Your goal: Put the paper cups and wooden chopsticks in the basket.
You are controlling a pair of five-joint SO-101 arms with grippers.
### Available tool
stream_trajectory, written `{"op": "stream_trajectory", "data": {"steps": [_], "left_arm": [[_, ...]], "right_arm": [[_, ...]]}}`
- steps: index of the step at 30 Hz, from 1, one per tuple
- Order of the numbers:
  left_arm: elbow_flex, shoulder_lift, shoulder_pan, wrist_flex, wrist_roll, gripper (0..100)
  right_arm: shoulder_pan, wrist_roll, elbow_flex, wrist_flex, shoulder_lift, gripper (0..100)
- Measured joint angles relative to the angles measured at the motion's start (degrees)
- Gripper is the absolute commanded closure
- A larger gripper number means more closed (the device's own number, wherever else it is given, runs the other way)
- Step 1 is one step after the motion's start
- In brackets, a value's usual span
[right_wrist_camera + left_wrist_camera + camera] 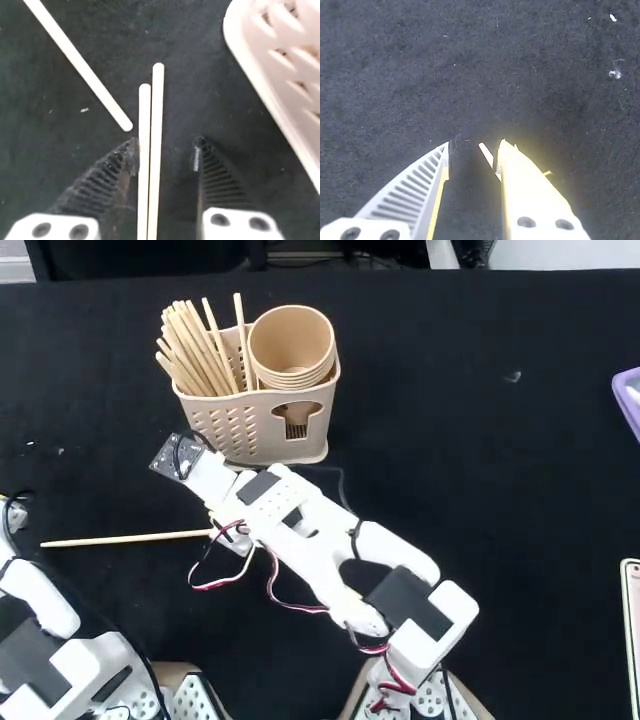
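**Right jaws open over a pair of chopsticks; basket largely filled**

High view: The basket stands upright on the black counter. A stack of paper cups sits in one side of it, and a bundle of wooden chopsticks leans in the other. The cups are nested, which in my judgement saves room for the sticks. One loose chopstick lies flat on the counter, well apart from the basket, with its near end running under the right arm. That arm stretches from its base toward the basket's front wall. The left arm is folded at the counter's near edge.

Left wrist view: The left gripper has its jaws parted and holds nothing, with bare counter beneath. It looks parked, leaving the work to the other arm.

Right wrist view: The right gripper has its jaws spread wide and is not yet clamped. A pair of chopsticks lies side by side between them, closer to one jaw. Straddling both suits taking them in one grasp. A third chopstick lies at an angle, its end near a jaw tip. The basket wall is just beside.

Assessment: cups are placed and at least three sticks are outstanding.
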Motion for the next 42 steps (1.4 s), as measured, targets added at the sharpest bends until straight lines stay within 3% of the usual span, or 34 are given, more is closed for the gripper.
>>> {"op": "stream_trajectory", "data": {"steps": [5, 12, 20, 25, 30, 38, 42], "left_arm": [[0.00, 0.00, 0.00, 0.00, 0.00, 84], [0.00, 0.00, 0.00, 0.00, 0.00, 84], [0.00, 0.00, 0.00, 0.00, 0.00, 84], [0.00, 0.00, 0.00, 0.00, 0.00, 84], [0.00, 0.00, 0.00, 0.00, 0.00, 84], [0.00, 0.00, 0.00, 0.00, 0.00, 84], [0.00, 0.00, 0.00, 0.00, 0.00, 84]], "right_arm": [[-2.64, -0.09, 2.02, -0.09, -7.21, 80.9], [-9.32, 4.22, 7.56, -7.82, -7.82, 80.9], [-9.76, 5.27, 5.45, -11.69, 2.20, 81.2], [-9.49, 7.56, 3.87, -11.25, 3.69, 99.5], [-9.32, 7.82, 2.81, -10.20, 3.78, 98.8], [-9.49, 7.47, 9.14, -3.43, -8.09, 98.8], [-4.75, 7.30, 17.49, -2.46, -15.56, 98.8]]}}
